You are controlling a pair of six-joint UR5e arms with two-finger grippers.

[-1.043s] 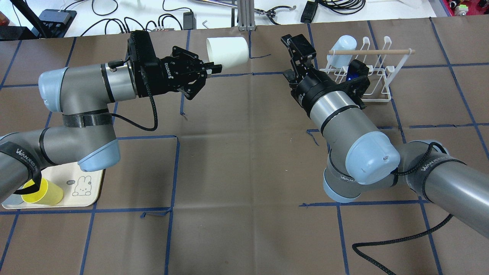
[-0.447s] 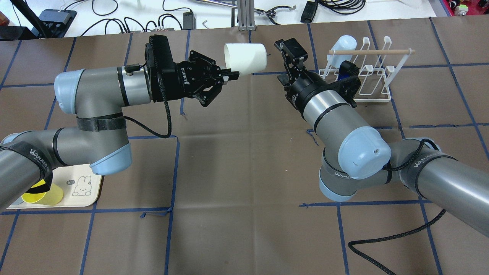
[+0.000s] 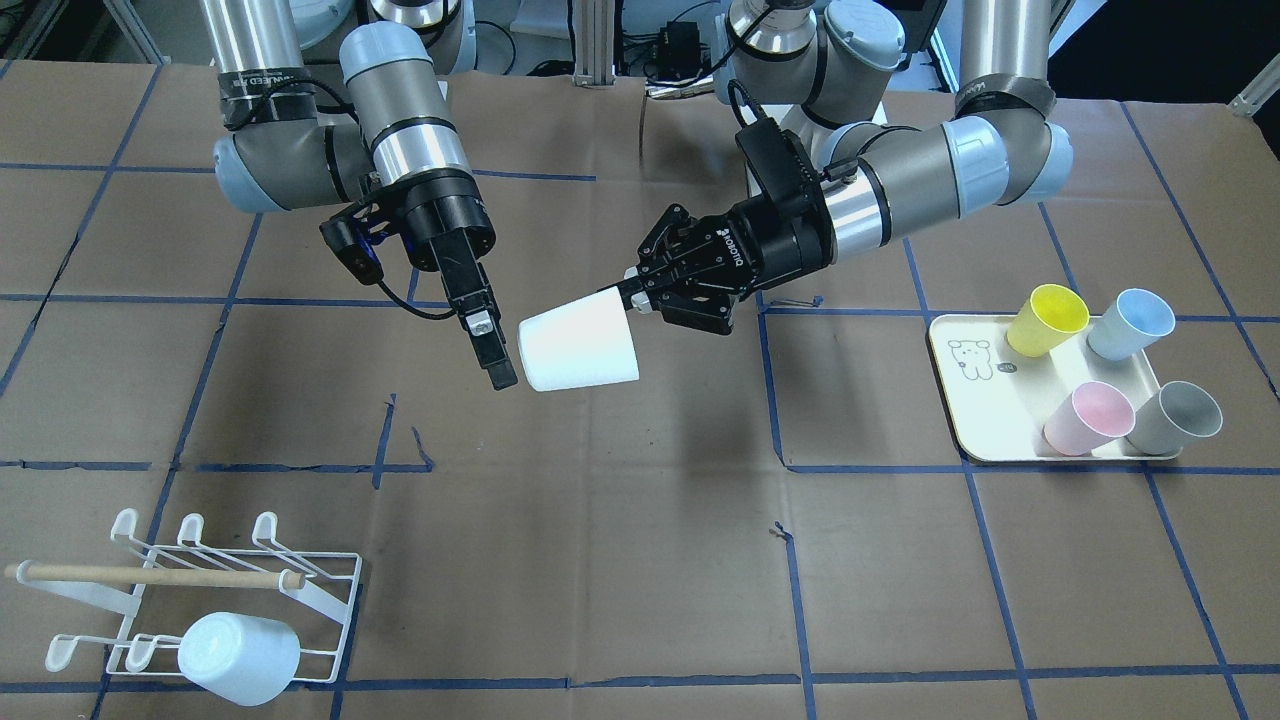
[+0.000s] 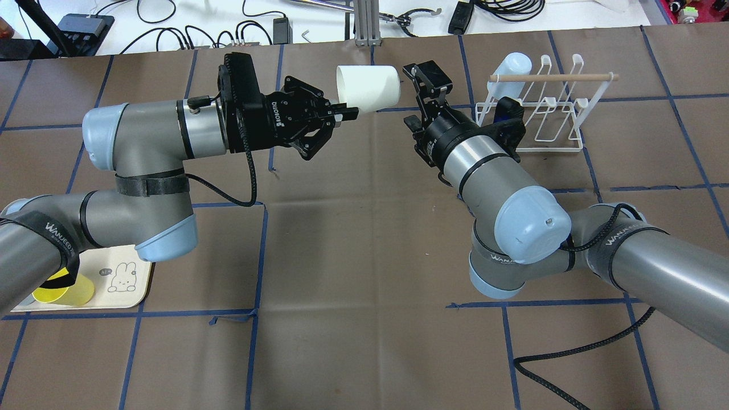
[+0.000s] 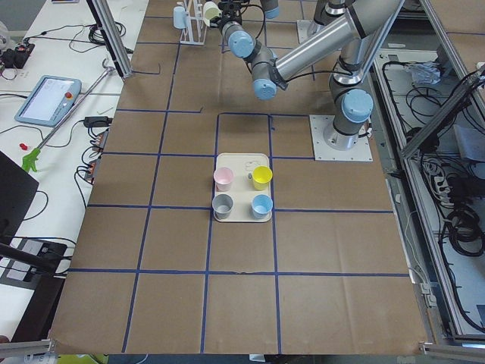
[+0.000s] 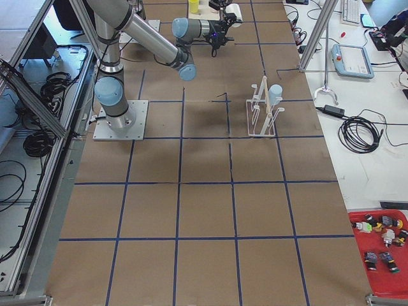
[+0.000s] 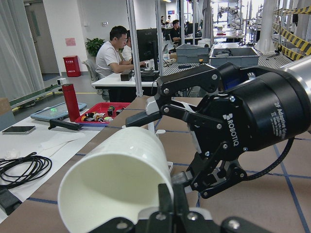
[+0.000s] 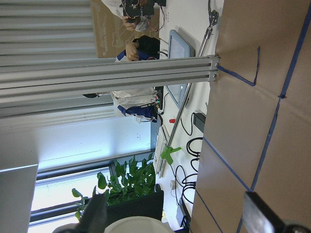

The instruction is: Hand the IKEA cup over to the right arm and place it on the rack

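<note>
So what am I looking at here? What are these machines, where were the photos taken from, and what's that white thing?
These are two robot arms at a paper-covered table. Two photos look down from opposite sides, two from the table's ends, and two come from cameras on the wrists. The left gripper pinches the rim of a white cup, held in the air. The right gripper is open at the cup's closed end. On the table stand a wire rack carrying a pale blue cup, and a tray with four coloured cups.
</note>
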